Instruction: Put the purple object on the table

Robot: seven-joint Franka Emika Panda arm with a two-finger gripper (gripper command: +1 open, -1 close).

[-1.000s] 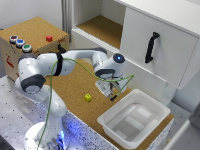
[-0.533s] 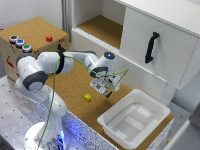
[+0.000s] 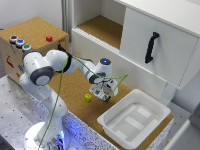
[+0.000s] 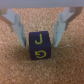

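purple block: a small dark purple cube (image 4: 38, 46) with yellow letters on its faces, right between the two fingers of the gripper in the wrist view. its bottom meets the cork.
gripper: the gripper (image 3: 102, 93) points down over the cork top, low and close to it. its pale fingers (image 4: 16, 26) stand one on each side of the purple cube. they look very close to its sides, but i cannot tell if they press on it or have let go.
table: the table (image 3: 75, 97) is flat and cork-brown. it lies right under the gripper, and the purple cube sits on it.
yellow block: a small yellow cube (image 3: 87, 97) sits on the cork just beside the gripper, on the exterior view's left of it.
white tub: a white plastic tub (image 3: 134, 120) sits near the gripper, on the exterior view's right of it and closer to the camera.
arm: the white arm (image 3: 47, 67) bends back from the gripper to its base. a thin green cable (image 3: 62, 82) hangs along it.
cabinet: a white cabinet (image 3: 150, 40) stands behind the gripper. it has a black handle (image 3: 151, 47) on its door and an open shelf with a cork floor.
button box: a wooden box with a cork top (image 3: 30, 35) stands far from the gripper, past the arm. it has coloured buttons on its front and a red one on top.
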